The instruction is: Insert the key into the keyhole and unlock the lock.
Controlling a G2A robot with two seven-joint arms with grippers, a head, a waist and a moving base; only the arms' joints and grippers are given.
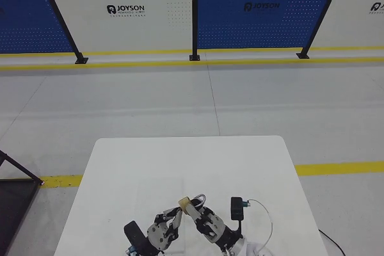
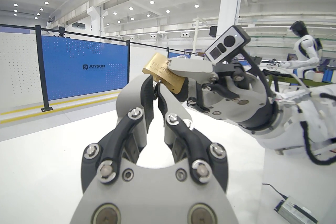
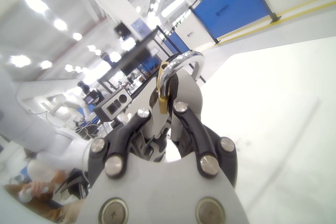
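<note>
- The brass padlock (image 1: 187,205), a blocky body with a curved chrome shackle (image 3: 183,59), hangs above the smooth white table (image 1: 179,166), low centre in the top view.
- The right gripper (image 3: 168,87) pinches its flat sides between textured black pads (image 3: 173,83).
- The left gripper (image 2: 155,93) has its fingers pressed almost together on the thin key (image 2: 156,84), whose tip meets the padlock's end.
</note>
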